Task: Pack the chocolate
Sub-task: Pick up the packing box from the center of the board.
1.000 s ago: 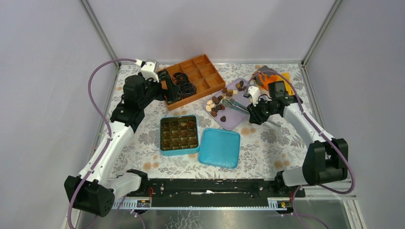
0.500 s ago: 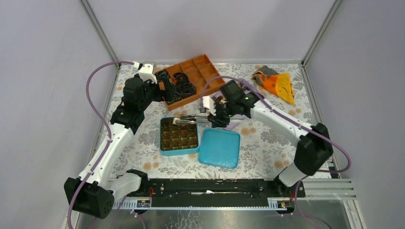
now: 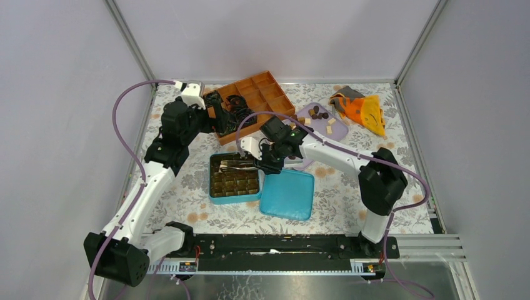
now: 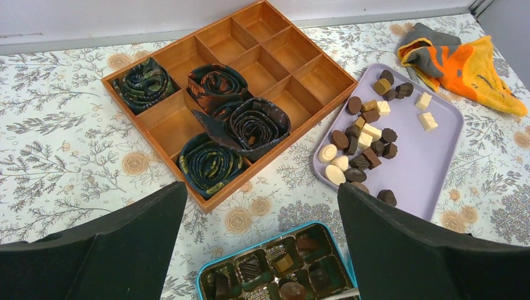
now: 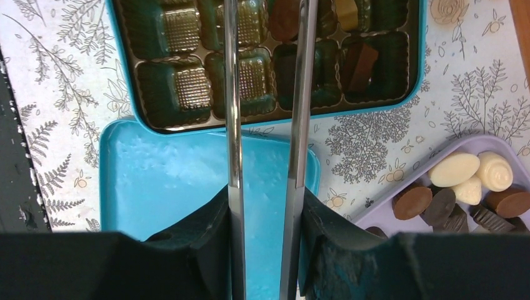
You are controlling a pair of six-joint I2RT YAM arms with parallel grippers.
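Observation:
Loose chocolate in dark, mid brown and cream lies heaped on a lilac tray, which also shows in the top view. A blue tin with a gold-lined insert holds a few pieces. My right gripper is shut on metal tongs, whose blades reach over the tin. A brown piece sits between the blades near the frame's top; I cannot tell whether it is held. My left gripper hangs open and empty above the wooden box.
A wooden divided box at the back holds several dark rolled items. The tin's blue lid lies right of the tin. An orange and grey cloth is bunched at the back right corner.
My right arm has swung left from the lilac tray to above the blue tin, carrying the tongs. The left arm has stayed still.

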